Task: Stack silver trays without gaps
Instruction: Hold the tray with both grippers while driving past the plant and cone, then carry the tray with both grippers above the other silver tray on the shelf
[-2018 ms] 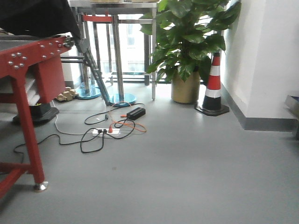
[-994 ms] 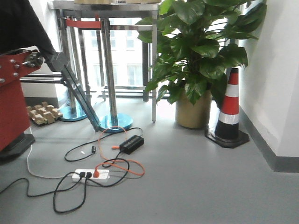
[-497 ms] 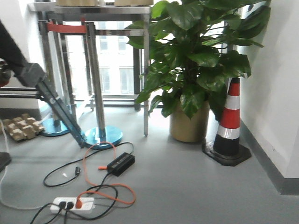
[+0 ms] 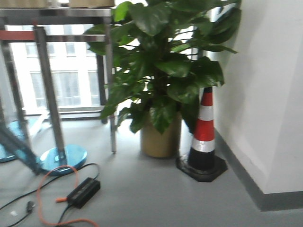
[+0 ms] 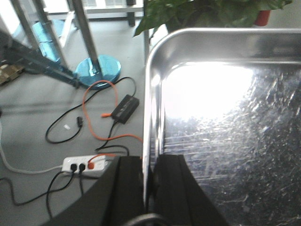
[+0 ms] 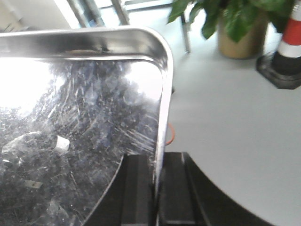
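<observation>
- Left fingers (image 5: 128, 188) are pinched on the left rim of the tray (image 5: 225, 141), one finger outside the wall and one inside, with no gap showing.
- Right fingers (image 6: 138, 188) are clamped the same way on the right rim of the tray (image 6: 70, 132), near a rounded corner.
- Can't tell from the wrist views alone whether it's one tray or two.
- Both arms reach forward with the fingers pointing along the rims, one arm on each side edge.
- The tray is held up off the floor (image 5: 42, 113); a power strip (image 5: 87, 165) and an orange cable (image 5: 101, 94) lie on the floor below its left edge.
- The plant (image 6: 235, 14) and the cone (image 6: 289, 52) are ahead, past the tray's right corner.
- Versus 0.5 s ago, in the front view the plant (image 4: 161, 71) and cone (image 4: 203, 132) are bigger and shifted left, and the frame is blurrier.
- The power strip has dropped out of that view; the black adapter (image 4: 83, 191) now sits near the bottom edge.
</observation>
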Controlling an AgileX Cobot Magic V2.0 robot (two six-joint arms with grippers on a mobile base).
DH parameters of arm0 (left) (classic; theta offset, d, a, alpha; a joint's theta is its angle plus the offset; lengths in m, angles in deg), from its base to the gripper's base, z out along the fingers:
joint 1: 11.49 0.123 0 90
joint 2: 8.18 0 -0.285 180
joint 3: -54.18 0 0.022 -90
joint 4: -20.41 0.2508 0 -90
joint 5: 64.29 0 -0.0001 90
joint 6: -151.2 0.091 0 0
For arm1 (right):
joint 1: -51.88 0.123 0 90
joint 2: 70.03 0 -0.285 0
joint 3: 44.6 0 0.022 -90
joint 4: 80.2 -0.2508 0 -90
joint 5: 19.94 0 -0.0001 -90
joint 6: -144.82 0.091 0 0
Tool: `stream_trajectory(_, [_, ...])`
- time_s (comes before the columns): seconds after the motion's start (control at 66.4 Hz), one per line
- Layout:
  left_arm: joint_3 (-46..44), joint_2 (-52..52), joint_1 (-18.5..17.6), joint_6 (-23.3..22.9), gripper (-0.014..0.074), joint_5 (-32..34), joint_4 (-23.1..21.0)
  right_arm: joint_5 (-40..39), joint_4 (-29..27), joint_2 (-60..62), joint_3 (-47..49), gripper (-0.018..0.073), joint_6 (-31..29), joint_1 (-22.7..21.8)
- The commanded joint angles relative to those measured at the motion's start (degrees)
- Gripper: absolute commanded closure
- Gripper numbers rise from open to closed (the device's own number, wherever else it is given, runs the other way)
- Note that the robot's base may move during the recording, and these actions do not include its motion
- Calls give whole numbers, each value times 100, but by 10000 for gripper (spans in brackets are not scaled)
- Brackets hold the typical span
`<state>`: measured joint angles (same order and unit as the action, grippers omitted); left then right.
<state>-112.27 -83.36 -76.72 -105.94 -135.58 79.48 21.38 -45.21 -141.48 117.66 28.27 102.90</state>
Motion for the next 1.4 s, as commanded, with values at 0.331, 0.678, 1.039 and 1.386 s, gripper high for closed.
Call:
stream_trajectory(0.331, [-24,-42,-68,3,610,636,120,-1487,-39,31,56,574,-37,99])
stream_trajectory(0.678, [-24,-42,-68,3,610,636,148,-1487,-39,31,56,574,-37,99])
stream_trajectory(1.039, [-24,-42,-68,3,610,636,148,-1487,-39,31,56,574,-37,99])
stream_trajectory(1.386, [-24,-42,-68,3,610,636,148,-1487,-39,31,56,574,-37,99])
